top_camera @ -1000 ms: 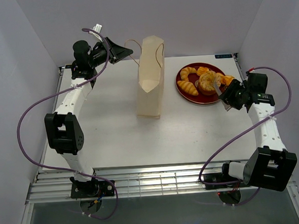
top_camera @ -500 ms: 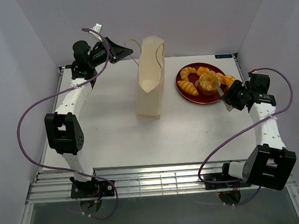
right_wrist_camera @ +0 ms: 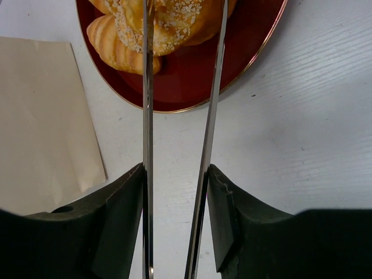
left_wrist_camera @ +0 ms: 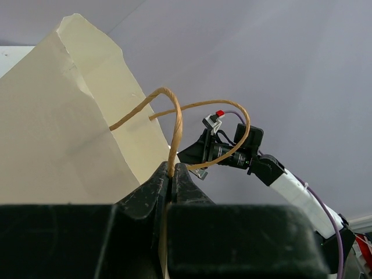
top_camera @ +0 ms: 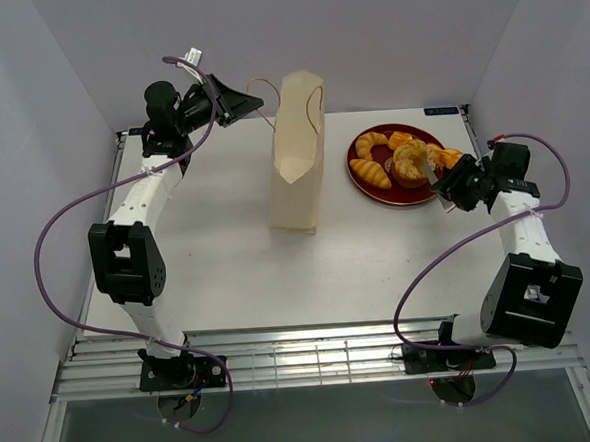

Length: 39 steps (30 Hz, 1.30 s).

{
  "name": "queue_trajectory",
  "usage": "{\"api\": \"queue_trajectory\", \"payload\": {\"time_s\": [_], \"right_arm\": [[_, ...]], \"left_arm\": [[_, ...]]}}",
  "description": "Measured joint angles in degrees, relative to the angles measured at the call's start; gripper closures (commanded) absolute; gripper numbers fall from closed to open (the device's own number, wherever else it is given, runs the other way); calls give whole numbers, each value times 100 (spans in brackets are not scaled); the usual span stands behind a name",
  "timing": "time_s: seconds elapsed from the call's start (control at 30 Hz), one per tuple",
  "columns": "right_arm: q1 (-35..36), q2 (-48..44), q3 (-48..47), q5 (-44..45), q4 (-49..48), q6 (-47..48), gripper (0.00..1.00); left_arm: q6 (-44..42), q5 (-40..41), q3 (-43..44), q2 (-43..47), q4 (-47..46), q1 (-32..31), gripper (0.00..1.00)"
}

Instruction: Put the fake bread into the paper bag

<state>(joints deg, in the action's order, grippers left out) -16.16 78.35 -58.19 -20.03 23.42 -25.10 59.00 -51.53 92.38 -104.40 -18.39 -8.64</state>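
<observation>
The fake bread (top_camera: 396,157), several golden pastries, is heaped on a dark red plate (top_camera: 373,191) at the back right. The tall cream paper bag (top_camera: 296,161) stands upright mid-table with its mouth open. My left gripper (top_camera: 258,103) is shut on the bag's brown cord handle (left_wrist_camera: 174,128), which loops up from between its closed jaws (left_wrist_camera: 172,171). My right gripper (top_camera: 451,186) is shut on metal tongs (right_wrist_camera: 147,87). The tong blades stay apart and reach over the plate (right_wrist_camera: 192,87) to either side of a seeded bun (right_wrist_camera: 168,23).
White walls close in the table on the left, back and right. The bag's side (right_wrist_camera: 40,116) shows to the left of the tongs in the right wrist view. The plate sits close to the table's right edge.
My right arm has shifted slightly, bringing the wrist and tongs a little closer to the plate. The left arm, the bag and the bread have not moved.
</observation>
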Motion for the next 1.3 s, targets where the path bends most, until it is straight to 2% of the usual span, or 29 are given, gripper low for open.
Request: {"api": "queue_trajectory", "payload": {"time_s": [0.07, 0.17, 0.2, 0.6, 0.83, 1.07, 1.17, 1.3], "right_arm": [[-2, 57, 2, -81, -74, -42, 51], [-24, 96, 4, -118, -118, -90, 59], [-39, 96, 7, -125, -122, -109, 65], [-120, 74, 28, -177, -146, -157, 88], [-120, -470, -308, -120, 249, -114, 89], [-17, -1145, -1364, -490, 555, -109, 90], [304, -1270, -1902, -634, 673, -208, 91], [1193, -1266, -2677, -669, 789, -439, 90]], "left_arm": [[0, -2, 0, 0, -7, 0, 97], [0, -11, -9, 0, -9, 0, 98], [-2, -15, -11, 0, -9, 0, 98], [0, -22, -111, 0, -13, 0, 100], [0, -20, -232, 0, -11, 0, 100], [0, -20, -387, 2, -15, 0, 100], [-2, -17, -452, 7, -15, 0, 100], [-2, -17, -516, 7, -13, 0, 100]]}}
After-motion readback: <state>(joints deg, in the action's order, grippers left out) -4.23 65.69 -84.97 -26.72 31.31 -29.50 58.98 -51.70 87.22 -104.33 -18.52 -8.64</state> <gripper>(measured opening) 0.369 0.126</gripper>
